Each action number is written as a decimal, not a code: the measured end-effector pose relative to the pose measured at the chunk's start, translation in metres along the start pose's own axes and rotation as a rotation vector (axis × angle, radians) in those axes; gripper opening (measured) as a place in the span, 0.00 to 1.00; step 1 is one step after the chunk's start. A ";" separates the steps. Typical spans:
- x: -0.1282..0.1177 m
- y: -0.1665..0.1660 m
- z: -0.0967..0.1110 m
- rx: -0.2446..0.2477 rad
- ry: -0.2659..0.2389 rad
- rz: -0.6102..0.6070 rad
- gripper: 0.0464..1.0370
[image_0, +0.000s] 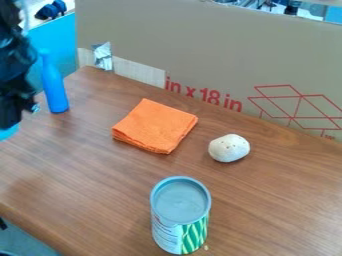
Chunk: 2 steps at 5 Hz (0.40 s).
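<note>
Your gripper (11, 114) is at the left edge, near the upright blue bottle (55, 90), with a blue thing (8, 133) just below (I can't tell whether its jaws are apart, together or clamped). Right of the bottle lies an orange cloth (156, 126). You seem to be positioning; moving calls for care around the bottle.

Bottle (55, 90) is standing far L on table (274, 205), cloth (155, 125) lying btwn it & lump (229, 148), can (180, 215) standing near.
</note>
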<state>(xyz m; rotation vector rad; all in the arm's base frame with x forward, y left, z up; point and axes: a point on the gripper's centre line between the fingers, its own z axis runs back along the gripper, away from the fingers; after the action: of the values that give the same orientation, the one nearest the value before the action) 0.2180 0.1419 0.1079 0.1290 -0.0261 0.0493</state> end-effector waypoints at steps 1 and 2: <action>0.005 -0.040 0.009 -0.047 0.009 -0.078 0.05; 0.003 -0.085 0.001 -0.064 0.049 -0.151 0.05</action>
<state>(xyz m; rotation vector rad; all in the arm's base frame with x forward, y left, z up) 0.2255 0.0578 0.0982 0.0652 0.0314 -0.0995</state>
